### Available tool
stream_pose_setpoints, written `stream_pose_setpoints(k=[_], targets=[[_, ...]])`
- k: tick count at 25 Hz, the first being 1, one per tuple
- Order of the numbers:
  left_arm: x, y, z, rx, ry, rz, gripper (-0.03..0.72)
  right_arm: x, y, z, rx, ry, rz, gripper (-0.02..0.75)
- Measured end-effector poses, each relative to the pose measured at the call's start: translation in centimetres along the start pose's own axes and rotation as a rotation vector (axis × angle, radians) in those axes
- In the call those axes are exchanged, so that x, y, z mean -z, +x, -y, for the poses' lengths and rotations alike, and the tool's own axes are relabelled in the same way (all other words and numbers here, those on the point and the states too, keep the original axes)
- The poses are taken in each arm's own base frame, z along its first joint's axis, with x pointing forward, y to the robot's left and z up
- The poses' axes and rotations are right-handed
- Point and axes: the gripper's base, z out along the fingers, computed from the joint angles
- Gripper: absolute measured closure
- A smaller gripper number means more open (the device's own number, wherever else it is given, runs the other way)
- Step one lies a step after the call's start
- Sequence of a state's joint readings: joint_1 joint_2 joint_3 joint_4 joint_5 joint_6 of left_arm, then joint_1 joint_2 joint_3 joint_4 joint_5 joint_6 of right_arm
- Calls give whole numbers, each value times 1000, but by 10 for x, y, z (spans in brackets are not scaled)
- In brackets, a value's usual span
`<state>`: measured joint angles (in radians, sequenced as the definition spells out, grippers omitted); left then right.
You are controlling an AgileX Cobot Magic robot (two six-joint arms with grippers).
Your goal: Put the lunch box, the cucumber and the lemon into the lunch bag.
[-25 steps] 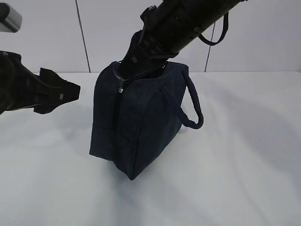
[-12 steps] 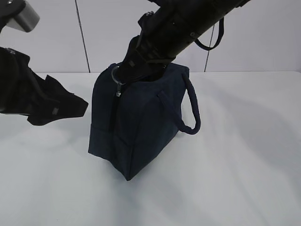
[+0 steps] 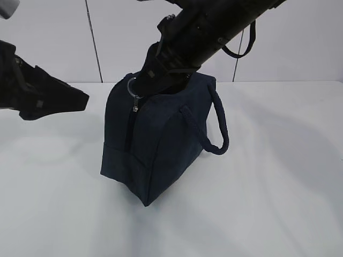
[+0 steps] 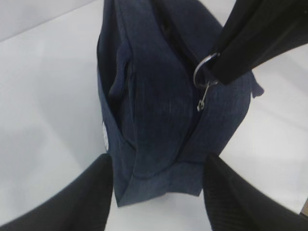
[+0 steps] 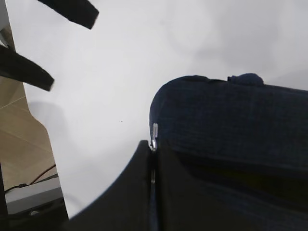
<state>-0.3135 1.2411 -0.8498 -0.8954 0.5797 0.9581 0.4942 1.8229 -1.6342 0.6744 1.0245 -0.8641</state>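
At far left above the white table [image 3: 278, 176], the left gripper [image 3: 80, 99] hangs half-open and empty, beside the boxy dark navy fabric lunch bag [image 3: 161, 139]. Centre, the right gripper [image 3: 143, 83] stays clamped on the bag's metal ring pull [image 3: 132, 87], with the zipper already open along the top, and packing waits.

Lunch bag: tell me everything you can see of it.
The lunch bag is a boxy dark navy bag of woven-looking fabric, standing upright on the white table. A loop handle hangs off its right side in the exterior view. A zipper runs down its near edge, with a metal ring pull at the top. The right gripper is shut at that ring. A white logo shows partly on one side. The left gripper hangs open, apart from it.
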Motion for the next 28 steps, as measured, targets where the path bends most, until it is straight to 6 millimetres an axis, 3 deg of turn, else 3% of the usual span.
stream_pose_setpoints(k=[14,28], targets=[[-55,8,-32,-47,128,88,258,0,0,-1,2,-11,2,730],[-84,17,-43,-32,159,125,441,-1,0,-1,-1,-13,2,730]])
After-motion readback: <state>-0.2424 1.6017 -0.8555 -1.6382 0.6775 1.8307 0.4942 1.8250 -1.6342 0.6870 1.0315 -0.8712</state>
